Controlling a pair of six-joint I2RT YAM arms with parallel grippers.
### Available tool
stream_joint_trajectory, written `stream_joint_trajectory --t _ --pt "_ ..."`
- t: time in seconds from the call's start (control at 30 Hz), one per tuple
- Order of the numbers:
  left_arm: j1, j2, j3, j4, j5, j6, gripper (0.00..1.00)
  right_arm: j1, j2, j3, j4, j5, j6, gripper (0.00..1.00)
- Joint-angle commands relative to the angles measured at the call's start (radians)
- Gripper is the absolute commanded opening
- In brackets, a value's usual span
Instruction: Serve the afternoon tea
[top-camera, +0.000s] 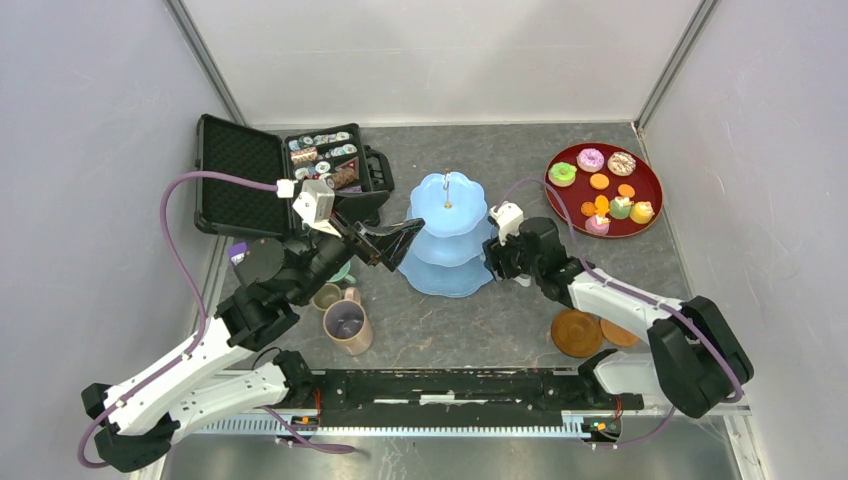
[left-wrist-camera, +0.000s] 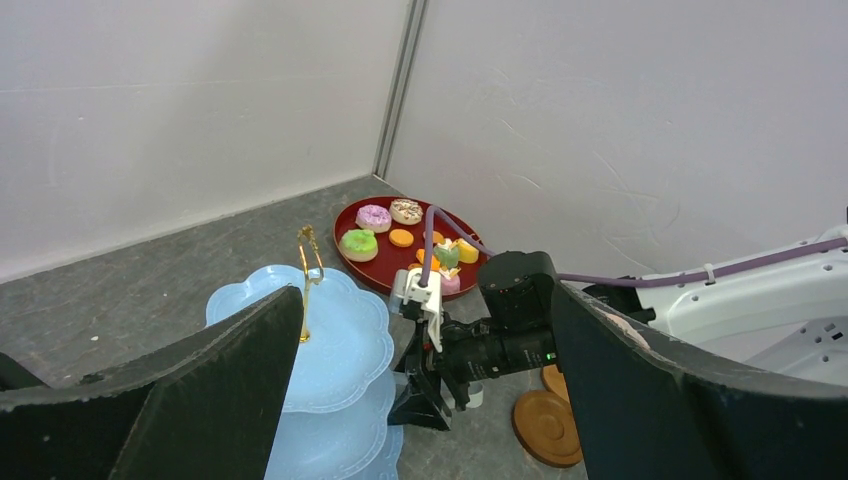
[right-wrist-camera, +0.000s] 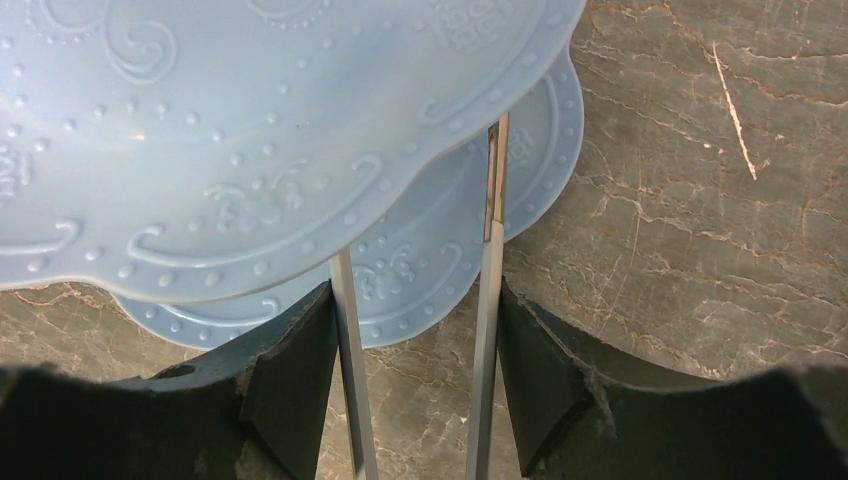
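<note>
At worktop centre, pale-blue three-tier cake stand (top-camera: 445, 210) stands upright, gold loop handle on top, all tiers bare. Left end effector (top-camera: 405, 243) sits at the stand's left side, level with the top tier, released; in the left wrist view its black fingers (left-wrist-camera: 200, 400) are spread wide with the stand's top tier between them. Right end effector (top-camera: 497, 258) is at the stand's right edge, low; the right wrist view shows the jaws apart, thin finger strips reaching under the middle tier's rim and over the bottom tier, nothing clamped, so released.

Far right: round dark-red tray (top-camera: 655, 185) holding donuts (top-camera: 590, 159) in pink, green and white, orange biscuits (top-camera: 599, 181) and small cakes (top-camera: 620, 208), well apart from the stand. Near right, beside the right arm: two brown coasters (top-camera: 577, 333) touching or overlapping, can't tell which. Near left: tan mug (top-camera: 347, 325) upright, small olive cup (top-camera: 327, 296) just beside it, green cup (top-camera: 344, 272) mostly hidden behind the left arm. Far left: black case (top-camera: 240, 175) lying open, small tins (top-camera: 322, 158) in its right half
</note>
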Motion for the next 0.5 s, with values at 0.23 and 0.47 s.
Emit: stream_joint_trajectory --t 0.23,0.47 --pt "-0.005 -0.009 0.001 0.029 -0.009 0.048 1.00 0.008 -0.124 -0.021 0.009 0.048 0.029 0.62" --pt "-0.009 -0.021 0.001 0.029 -0.011 0.048 1.00 0.008 -0.265 -0.060 -0.122 0.155 0.039 0.62"
